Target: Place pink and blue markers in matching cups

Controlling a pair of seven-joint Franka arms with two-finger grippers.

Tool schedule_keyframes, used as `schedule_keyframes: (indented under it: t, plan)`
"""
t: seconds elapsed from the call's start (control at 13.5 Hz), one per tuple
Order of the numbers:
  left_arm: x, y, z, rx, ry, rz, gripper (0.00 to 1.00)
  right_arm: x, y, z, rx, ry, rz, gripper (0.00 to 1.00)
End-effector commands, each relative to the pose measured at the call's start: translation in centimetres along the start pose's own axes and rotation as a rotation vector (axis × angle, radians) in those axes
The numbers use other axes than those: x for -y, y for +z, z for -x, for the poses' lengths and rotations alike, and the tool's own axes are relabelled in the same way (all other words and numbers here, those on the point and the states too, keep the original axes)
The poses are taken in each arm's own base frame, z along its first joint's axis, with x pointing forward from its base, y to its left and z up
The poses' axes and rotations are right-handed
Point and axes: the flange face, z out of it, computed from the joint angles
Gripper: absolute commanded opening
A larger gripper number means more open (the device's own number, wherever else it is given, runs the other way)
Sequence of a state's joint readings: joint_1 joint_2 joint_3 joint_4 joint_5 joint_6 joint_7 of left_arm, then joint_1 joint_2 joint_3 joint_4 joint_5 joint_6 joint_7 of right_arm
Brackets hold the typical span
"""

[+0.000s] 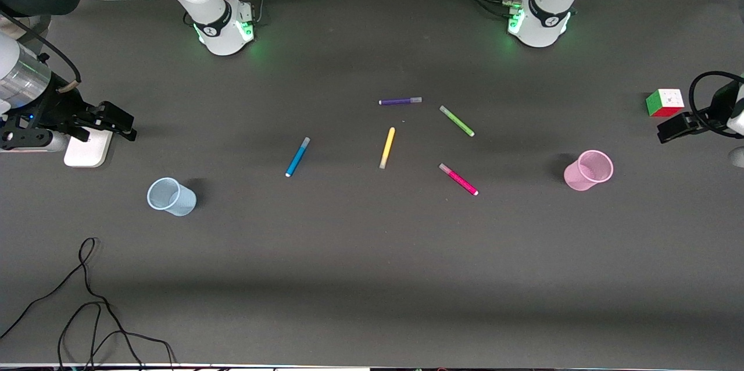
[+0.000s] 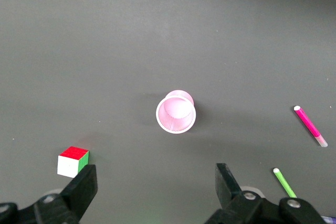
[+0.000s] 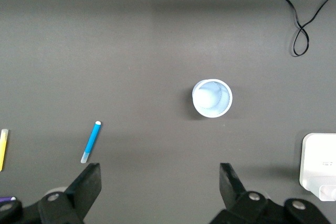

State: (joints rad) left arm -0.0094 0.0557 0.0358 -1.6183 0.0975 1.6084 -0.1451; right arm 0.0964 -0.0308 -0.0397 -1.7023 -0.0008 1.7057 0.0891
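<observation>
Front view, nearest the camera: loose black cable (image 1: 87,301) coiled on the dark grey table (image 1: 372,278) toward the right arm's end. Next up, pale blue translucent plastic cup (image 1: 171,196), upright, empty, toward the right arm's end; light pink translucent plastic cup (image 1: 588,170), upright, empty, toward the left arm's end. Slim magenta-pink marker (image 1: 458,179) lies flat between table centre and the pink cup, well apart from it. Slim bright blue marker (image 1: 297,157) lies flat between centre and the blue cup, also well apart. Yellow marker (image 1: 387,147) lies flat between those two, near centre. Farther from the camera: green marker (image 1: 457,121), then purple marker (image 1: 400,101), both flat, none of the five touching. White flat block (image 1: 88,147) sits at the right arm's end, partly under the right gripper (image 1: 119,125); small multicoloured puzzle cube (image 1: 665,102) sits at the left arm's end, just beside the left gripper (image 1: 677,127). Both arms wait at the table's ends, holding nothing. Right wrist view: fingers (image 3: 86,184) spread wide, blue cup (image 3: 211,98) and blue marker (image 3: 91,141) on the table below them. Left wrist view: fingers (image 2: 84,187) spread wide, pink cup (image 2: 176,112) below between them, pink marker (image 2: 310,126) and cube (image 2: 72,161) off to the sides.
</observation>
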Motion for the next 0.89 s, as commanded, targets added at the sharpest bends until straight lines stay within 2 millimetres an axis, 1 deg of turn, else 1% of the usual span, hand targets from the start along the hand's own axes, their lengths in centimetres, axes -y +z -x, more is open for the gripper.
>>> schedule_keyframes:
  t: [0.0, 0.07, 0.15, 0.22, 0.3, 0.37, 0.52, 0.59, 0.67, 0.81]
  plan:
    - [0.1, -0.9, 0.3, 0.001, 0.010, 0.004, 1.00, 0.0, 0.2, -0.5, 0.001, -0.002, 0.015, 1.00]
    - [0.2, -0.9, 0.3, 0.003, 0.008, 0.004, 1.00, 0.5, 1.3, -0.8, 0.019, -0.008, 0.014, 1.00]
    - [0.2, -0.7, 0.2, 0.006, 0.008, 0.003, 1.00, 0.9, 2.8, -1.5, 0.043, -0.006, 0.016, 1.00]
    - [0.2, -0.7, 0.1, 0.006, 0.008, 0.002, 1.00, 1.9, 4.8, -2.3, 0.068, -0.015, 0.013, 1.00]
    - [0.2, -0.6, 0.1, 0.005, 0.009, 0.001, 1.00, 3.3, 7.6, -3.2, 0.095, -0.001, 0.007, 1.00]
    - [0.1, -0.5, 0.1, 0.008, 0.009, 0.001, 1.00, 4.9, 10.3, -3.8, 0.144, 0.057, -0.018, 1.00]
    - [0.2, -0.5, 0.1, 0.012, 0.009, 0.001, 1.00, 8.2, 15.5, -3.9, 0.250, 0.145, -0.065, 1.00]
    - [0.4, -0.6, 0.2, 0.011, 0.007, 0.001, 1.00, 9.6, 18.5, -3.9, 0.302, 0.172, -0.058, 1.00]
    - [0.6, -0.5, 0.1, 0.012, 0.022, 0.001, 1.00, 10.8, 22.1, -4.0, 0.358, 0.191, -0.050, 1.00]
    - [1.0, -0.3, 0.1, 0.019, 0.036, 0.001, 1.00, 12.3, 29.2, -3.8, 0.482, 0.320, -0.111, 1.00]
